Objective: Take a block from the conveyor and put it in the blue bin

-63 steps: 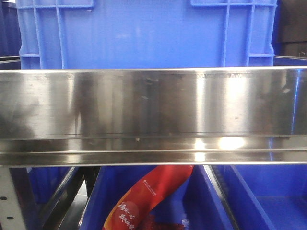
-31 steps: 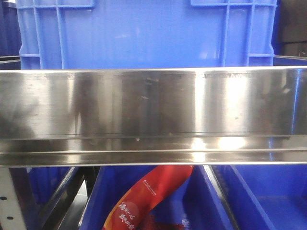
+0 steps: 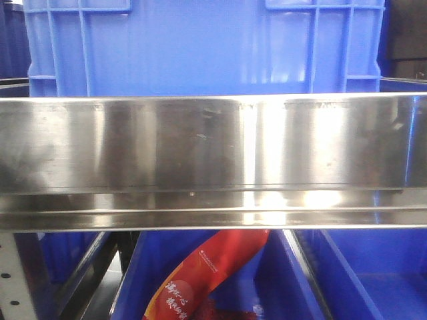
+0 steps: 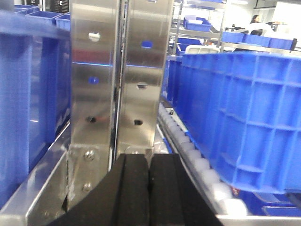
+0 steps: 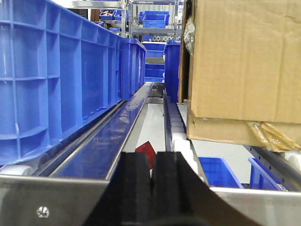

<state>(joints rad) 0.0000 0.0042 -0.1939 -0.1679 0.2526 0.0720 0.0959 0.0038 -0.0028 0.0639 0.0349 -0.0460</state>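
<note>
Nothing has moved since the earlier front frames; only the bright glare on the steel rail (image 3: 213,143) has shifted a little. That rail spans the whole front view, with a large blue crate (image 3: 200,47) standing behind it and a blue bin (image 3: 373,273) below at the right. Beside that bin, in another blue bin (image 3: 277,280), lies a red packet (image 3: 200,273) with printed lettering. The left wrist view shows a steel post (image 4: 117,80) straight ahead, a blue crate (image 4: 244,117) on white rollers (image 4: 197,160) to its right, and the left gripper (image 4: 149,188) with its black jaws clenched together, nothing between them. The right wrist view shows a row of blue crates (image 5: 61,75) on the left, a cardboard box (image 5: 244,61) on the right, and the right gripper (image 5: 152,188) with its jaws nearly touching, empty. No block or conveyor belt can be made out in any view.
</note>
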